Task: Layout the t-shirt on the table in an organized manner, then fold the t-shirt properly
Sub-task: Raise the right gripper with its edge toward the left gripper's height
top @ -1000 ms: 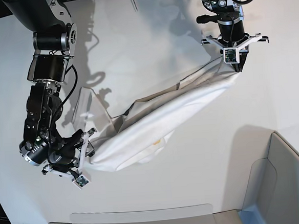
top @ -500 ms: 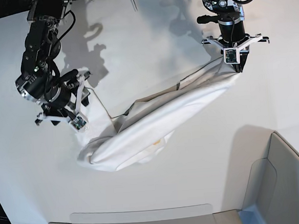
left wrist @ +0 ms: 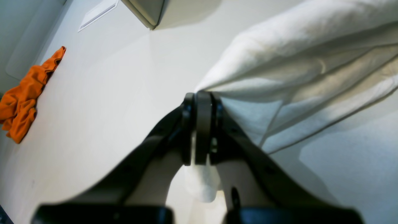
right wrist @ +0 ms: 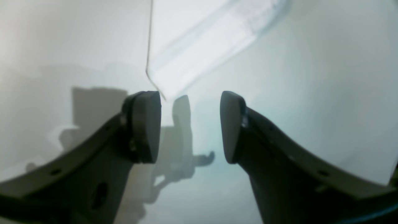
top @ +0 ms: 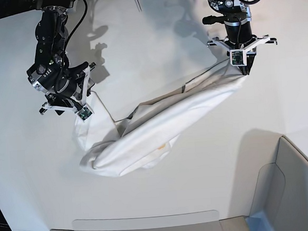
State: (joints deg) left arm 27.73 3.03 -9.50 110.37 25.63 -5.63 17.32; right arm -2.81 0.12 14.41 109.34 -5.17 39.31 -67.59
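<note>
With the t-shirt point(top: 160, 128) bunched in a diagonal rope across the middle of the table point(top: 202, 196), the spread, empty right pincer point(top: 63, 103) should pinch the near loose corner, while the left pincer point(top: 244, 69), clamped on its far end, pulls it taut.

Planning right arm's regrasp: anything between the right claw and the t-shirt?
Nothing visible. The right claw hangs open above the t-shirt, near its bunched end, with only bare table around. The left claw is shut on the far end.
</note>
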